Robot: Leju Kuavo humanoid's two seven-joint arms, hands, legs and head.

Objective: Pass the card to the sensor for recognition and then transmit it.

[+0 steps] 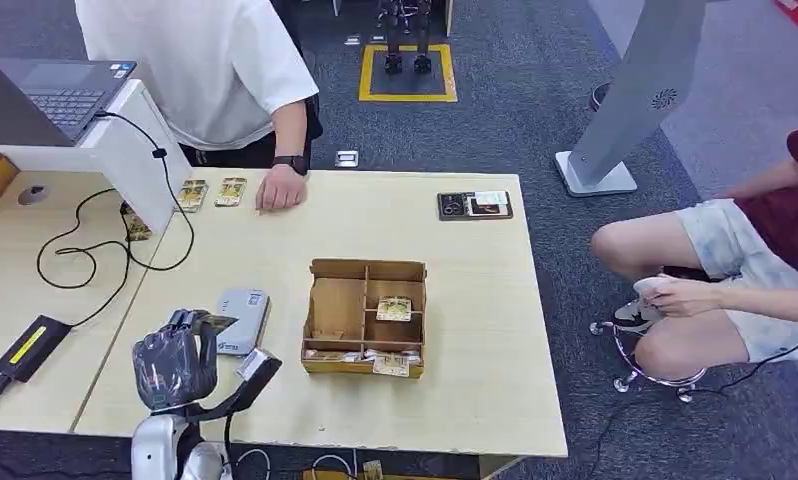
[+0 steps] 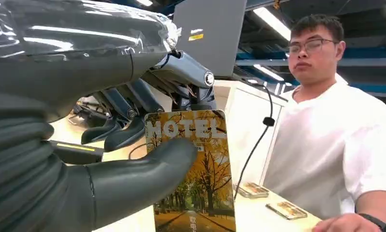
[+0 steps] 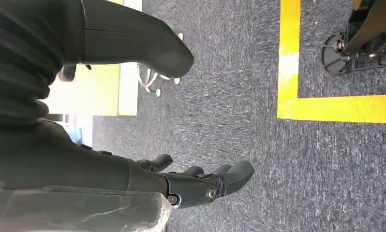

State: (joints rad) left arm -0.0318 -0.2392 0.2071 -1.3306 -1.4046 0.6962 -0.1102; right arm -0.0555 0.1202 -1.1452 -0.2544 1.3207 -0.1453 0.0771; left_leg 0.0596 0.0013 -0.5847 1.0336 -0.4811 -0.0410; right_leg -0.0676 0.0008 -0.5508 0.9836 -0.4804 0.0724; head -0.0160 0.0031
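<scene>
My left hand (image 2: 99,159) pinches the hotel card (image 2: 196,169) between thumb and fingers, just short of the grey sensor (image 1: 240,320) on the desk (image 1: 475,400); I judge it held clear for scanning. Card stands upright, long axis vertical, printed face toward the wrist camera. Right hand (image 3: 191,186) hangs over carpet, fingers loosely apart, holding nothing. To the right of the sensor sits the cardboard tray (image 1: 365,315); farther off, a person's hand (image 1: 280,190) rests on the desk.
</scene>
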